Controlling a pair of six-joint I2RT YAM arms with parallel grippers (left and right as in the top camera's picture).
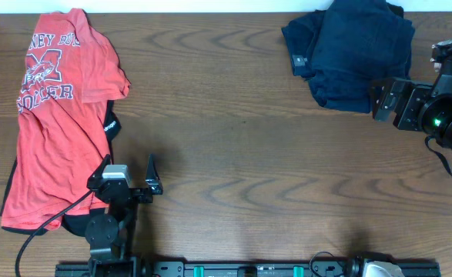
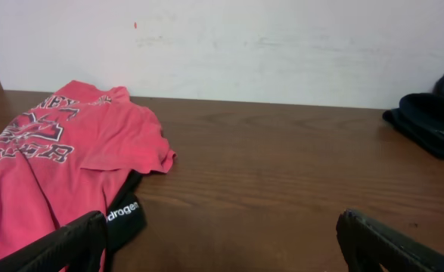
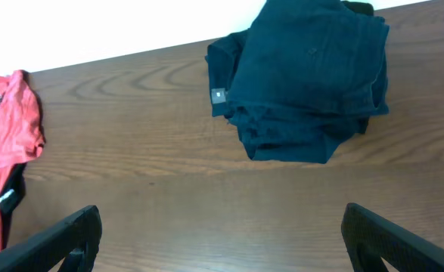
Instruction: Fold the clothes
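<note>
A folded pile of dark navy clothes point(image 1: 353, 50) lies at the table's far right. It also shows in the right wrist view point(image 3: 305, 83) and at the edge of the left wrist view point(image 2: 433, 121). A red printed T-shirt point(image 1: 56, 115) lies spread at the left, over a black garment point(image 1: 112, 123) with white lettering point(image 2: 123, 215). My left gripper point(image 1: 127, 165) is open and empty beside the shirt's lower right edge point(image 2: 222, 243). My right gripper point(image 1: 377, 100) is open and empty just right of the navy pile, above bare wood point(image 3: 222, 238).
The wooden table point(image 1: 233, 154) runs between the two heaps. A white wall point(image 2: 282, 45) stands along the far edge. A black rail with the arm bases point(image 1: 249, 269) runs along the near edge.
</note>
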